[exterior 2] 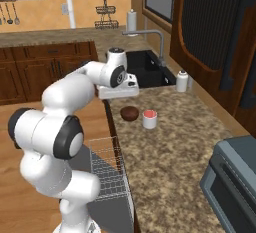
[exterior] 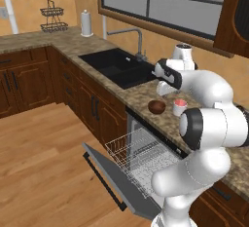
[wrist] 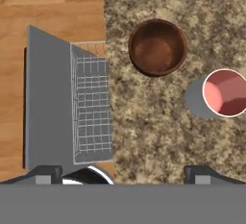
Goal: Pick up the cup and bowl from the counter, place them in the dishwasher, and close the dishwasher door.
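Left base view: the gripper [exterior: 164,88] hung over the counter [exterior: 141,98] just past the sink [exterior: 116,66], above and a little behind the bowl [exterior: 156,106]. The cup [exterior: 180,107] stood just beside the bowl on its right, a small gap between them. The dishwasher door [exterior: 109,175] was dropped partly open, and the wire rack [exterior: 141,155] was pulled out over it and carried nothing.

Right base view: the gripper [exterior 2: 120,93] sat above the counter edge, short of the bowl [exterior 2: 130,113]. The cup [exterior 2: 149,119] was on the bowl's far side from the arm, near it but apart. A white soap bottle [exterior 2: 182,81] stood well apart by the sink, not in the way.

Hand view: the camera looked straight down. The bowl [wrist: 157,47] lay ahead of the fingertips [wrist: 202,172], and the cup [wrist: 222,93] was off to one side and nearer. Both were upright with their mouths up. The two tips stood wide apart with bare granite between them, so the jaws were spread and held nothing.

Handling, as a guess: both look rigid, light and smooth, the bowl probably wood and the cup ceramic, so the cup could chip and both could slip. The bowl looks too wide to span, so pinching one wall at the rim seems best. The cup could be taken across its body or by the rim.
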Tool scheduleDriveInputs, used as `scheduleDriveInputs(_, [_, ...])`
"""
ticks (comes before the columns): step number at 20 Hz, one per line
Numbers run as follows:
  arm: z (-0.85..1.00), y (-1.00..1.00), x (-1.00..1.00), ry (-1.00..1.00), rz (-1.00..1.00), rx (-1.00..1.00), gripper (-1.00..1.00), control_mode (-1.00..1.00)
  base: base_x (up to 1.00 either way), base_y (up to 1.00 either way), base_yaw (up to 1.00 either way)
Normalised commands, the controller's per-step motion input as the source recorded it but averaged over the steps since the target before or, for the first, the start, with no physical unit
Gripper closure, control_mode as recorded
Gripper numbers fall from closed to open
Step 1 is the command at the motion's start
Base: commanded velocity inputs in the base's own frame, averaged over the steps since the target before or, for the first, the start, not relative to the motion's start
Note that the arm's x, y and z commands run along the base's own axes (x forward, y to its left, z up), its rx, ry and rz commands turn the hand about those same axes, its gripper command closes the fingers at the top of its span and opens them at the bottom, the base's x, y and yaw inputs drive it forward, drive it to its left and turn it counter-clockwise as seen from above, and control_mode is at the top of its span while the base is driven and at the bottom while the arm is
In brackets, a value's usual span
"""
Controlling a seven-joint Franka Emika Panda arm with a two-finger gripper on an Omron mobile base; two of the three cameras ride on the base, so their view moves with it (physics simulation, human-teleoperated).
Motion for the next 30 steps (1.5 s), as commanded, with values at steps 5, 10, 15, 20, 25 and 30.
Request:
scheduleDriveInputs(5, [-0.35,-0.32,0.22,0.00,0.04,-0.07,-1.00,-1.00,0.00,0.00,0.00])
scheduleDriveInputs(10, [-0.31,-0.31,0.25,0.00,0.02,0.00,-1.00,-1.00,0.00,0.00,0.00])
scheduleDriveInputs(15, [-0.28,-0.33,0.25,0.00,0.02,0.00,-1.00,-1.00,0.00,0.00,0.00])
scheduleDriveInputs(20, [-0.29,-0.29,0.29,0.00,0.02,0.00,-1.00,-1.00,0.00,0.00,0.00])
scheduleDriveInputs(25, [-0.29,-0.16,0.34,0.00,0.00,0.00,-1.00,-1.00,0.00,0.00,0.00])
scheduleDriveInputs(30, [-0.29,-0.12,0.37,0.01,0.00,0.00,-1.00,-1.00,0.00,0.00,0.00])
